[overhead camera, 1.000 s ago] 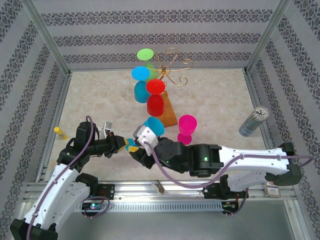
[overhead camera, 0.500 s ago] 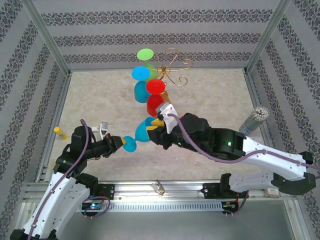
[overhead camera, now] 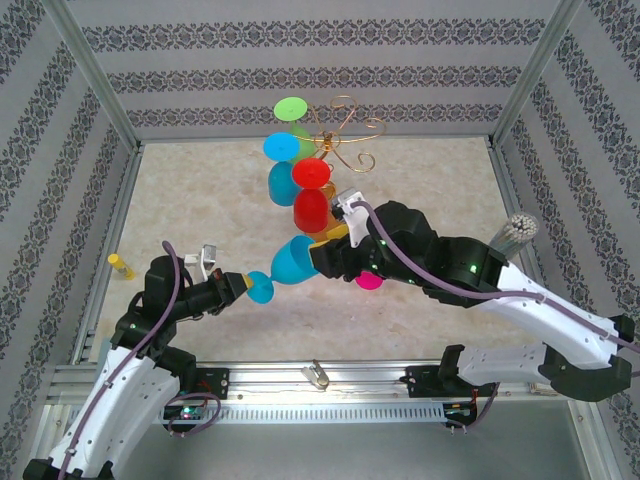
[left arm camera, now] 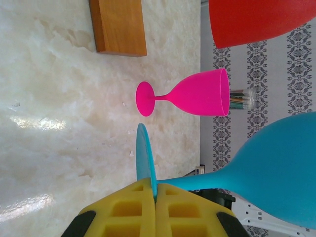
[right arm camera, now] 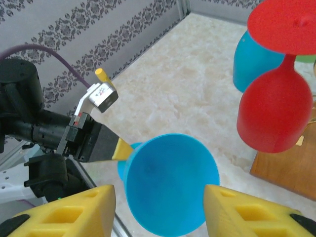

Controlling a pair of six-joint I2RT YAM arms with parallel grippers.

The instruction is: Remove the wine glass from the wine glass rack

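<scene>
**About to grasp at the handover**

Top external: the sky-blue plastic wine glass (overhead camera: 295, 260) hangs in the air in front of the thin gold wire wine glass rack (overhead camera: 345, 130), clear of its curled arms and lying roughly level between the two robot arms. The left gripper (overhead camera: 245, 287) has the glass by its foot. The right gripper (overhead camera: 325, 255) sits at the bowl end. A second ago the right arm was already reaching in from the right with its gripper by the glass. It has since swung out to the bowl side, and its jaws have widened. A red plastic glass (overhead camera: 311, 200) hangs on the rack.

Left wrist: the left gripper (left arm camera: 155, 212) has its yellow jaws shut tight on the thin edge of the blue foot disc, and the stem runs off to the bowl. Beyond, a hot-pink glass (left arm camera: 197, 93) stands on the pale marbled worktop (left arm camera: 59, 98) near the rack's orange-brown wooden base (left arm camera: 118, 27).

Right wrist: the bowl's mouth faces the camera between the fingers of the right gripper (right arm camera: 159, 197). The jaws stand parted, with a sliver of gap on one side; whether the other finger touches I cannot tell.

The glass looks to be off the rack already, now carried by the left arm alone, so what is left is probably passing it to the right gripper
</scene>
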